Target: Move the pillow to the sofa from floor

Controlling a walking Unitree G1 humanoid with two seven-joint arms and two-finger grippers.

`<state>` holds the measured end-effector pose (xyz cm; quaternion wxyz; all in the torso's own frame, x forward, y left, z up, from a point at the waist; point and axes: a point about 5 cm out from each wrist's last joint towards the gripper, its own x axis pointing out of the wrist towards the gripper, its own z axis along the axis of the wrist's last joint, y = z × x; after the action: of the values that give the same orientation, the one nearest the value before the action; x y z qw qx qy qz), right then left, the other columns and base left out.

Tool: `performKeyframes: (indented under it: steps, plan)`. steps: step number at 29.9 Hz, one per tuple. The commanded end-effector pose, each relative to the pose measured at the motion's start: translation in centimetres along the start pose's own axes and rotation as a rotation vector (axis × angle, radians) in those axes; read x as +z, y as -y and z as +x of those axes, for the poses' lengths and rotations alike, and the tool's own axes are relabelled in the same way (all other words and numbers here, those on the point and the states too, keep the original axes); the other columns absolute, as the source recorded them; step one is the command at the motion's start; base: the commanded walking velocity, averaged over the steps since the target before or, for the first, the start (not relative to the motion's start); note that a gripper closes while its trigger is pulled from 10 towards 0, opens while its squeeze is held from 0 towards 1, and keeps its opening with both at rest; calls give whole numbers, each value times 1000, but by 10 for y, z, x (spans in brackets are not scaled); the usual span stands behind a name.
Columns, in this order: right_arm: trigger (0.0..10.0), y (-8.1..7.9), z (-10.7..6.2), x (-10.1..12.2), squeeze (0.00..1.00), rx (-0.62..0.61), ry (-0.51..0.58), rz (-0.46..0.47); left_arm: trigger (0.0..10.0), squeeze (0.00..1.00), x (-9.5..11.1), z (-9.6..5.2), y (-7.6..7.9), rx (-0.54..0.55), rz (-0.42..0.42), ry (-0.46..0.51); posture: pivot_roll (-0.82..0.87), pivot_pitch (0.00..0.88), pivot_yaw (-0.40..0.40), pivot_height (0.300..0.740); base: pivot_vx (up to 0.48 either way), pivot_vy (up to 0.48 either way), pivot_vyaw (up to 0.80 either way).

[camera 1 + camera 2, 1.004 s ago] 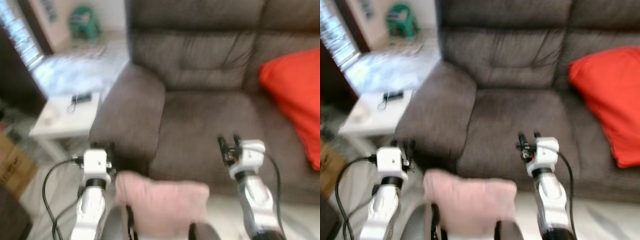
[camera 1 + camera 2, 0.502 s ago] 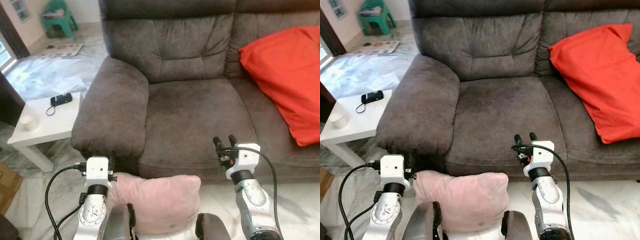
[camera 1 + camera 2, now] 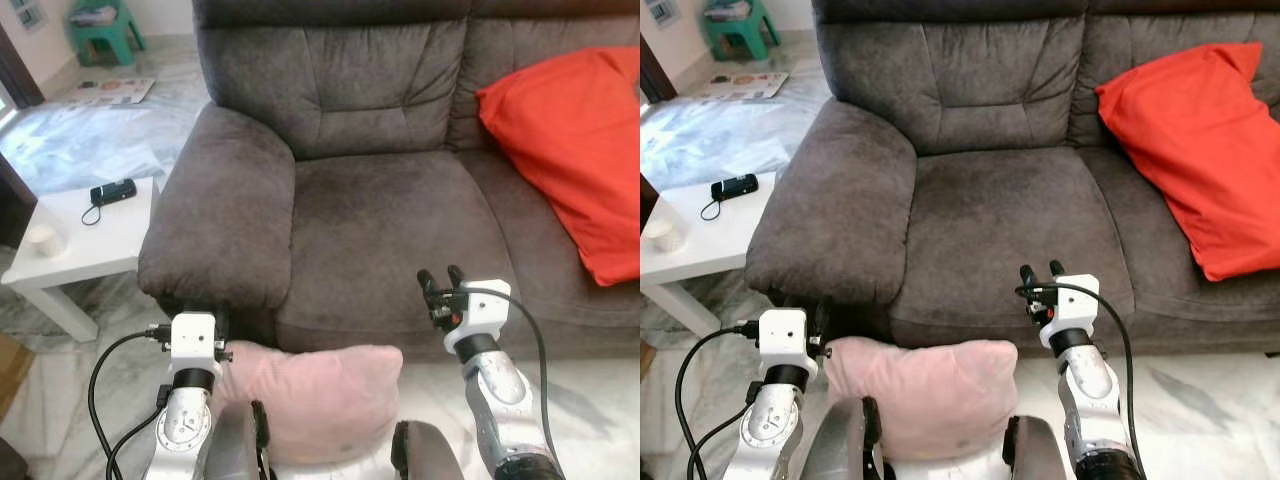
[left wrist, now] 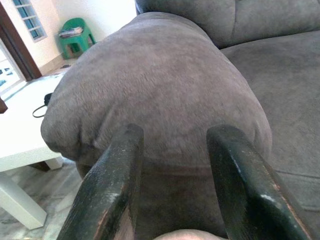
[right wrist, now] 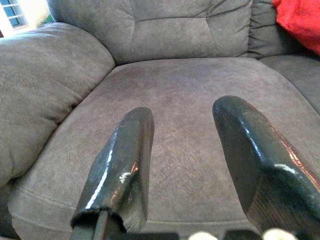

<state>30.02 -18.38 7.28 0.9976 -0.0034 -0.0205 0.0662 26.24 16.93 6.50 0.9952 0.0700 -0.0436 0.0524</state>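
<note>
Since half a second ago your camera has shifted slightly; both arms stay raised before the sofa (image 3: 390, 230). Your left gripper (image 4: 172, 150): fingers apart, holding nothing, facing the armrest (image 3: 225, 215). Your right gripper (image 3: 441, 279): fingers apart, empty, over the front edge of the seat cushion (image 5: 190, 130). Pink pillow (image 3: 320, 400): on the floor, against the sofa's base, between your arms. Red pillow (image 3: 565, 135): lying on the sofa's right side.
</note>
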Motion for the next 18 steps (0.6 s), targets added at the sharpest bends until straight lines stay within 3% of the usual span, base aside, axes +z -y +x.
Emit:
performKeyframes:
  steps: [1,12,18]
  plan:
    - [10000,-1,0,3,0,7,17,0,10000,0,-3,0,-2,9,5,-23,-68,84,38,549,0,0,0]
    - [10000,-3,1,2,0,15,7,4,10000,0,-4,1,0,4,4,-26,-70,85,39,549,0,0,0]
    - [10000,-6,1,-1,0,26,-13,2,10000,0,-4,1,0,4,4,-27,-71,86,39,516,0,0,0]
